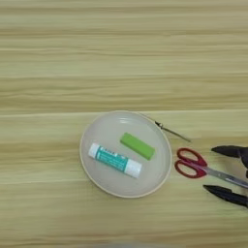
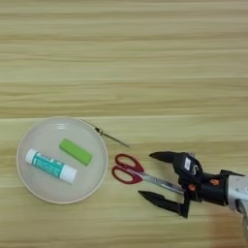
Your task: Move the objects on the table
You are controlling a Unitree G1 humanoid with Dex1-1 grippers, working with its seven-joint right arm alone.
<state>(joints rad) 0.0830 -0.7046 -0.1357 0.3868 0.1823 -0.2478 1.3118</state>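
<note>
Surface: light wooden table (image 1: 121,53) with horizontal tan and yellowish grain stripes filled both views we had, and its upper half lay bare.
Plate: we saw a round beige plate (image 2: 29,186) resting flat on the table, left of the gripper and the scissors.
Green block: we found the small bright green block (image 1: 138,146) lying inside the plate, in its upper right part, tilted down to the right.
Glue stick: a white glue stick (image 1: 115,160) with a teal label lay in the plate as well, below and left of the green block, on a like slant and apart from it.
Thin rod: we noted a slim metal pin-like piece (image 2: 111,137) on the table at the plate's upper right rim; we could not tell what it was.
Scissors: the red-handled scissors (image 2: 140,175) lay flat just right of the plate, handles toward the plate, silver blades pointing right and slightly down.
Right gripper: we saw the right gripper (image 2: 154,176) come in from the right, its 2 black fingers (image 2: 162,156) spread wide, 1 above and 1 below the blades, with gaps showing on both sides.
In the way: between the scissors and the plate we saw only bare wood.
</note>
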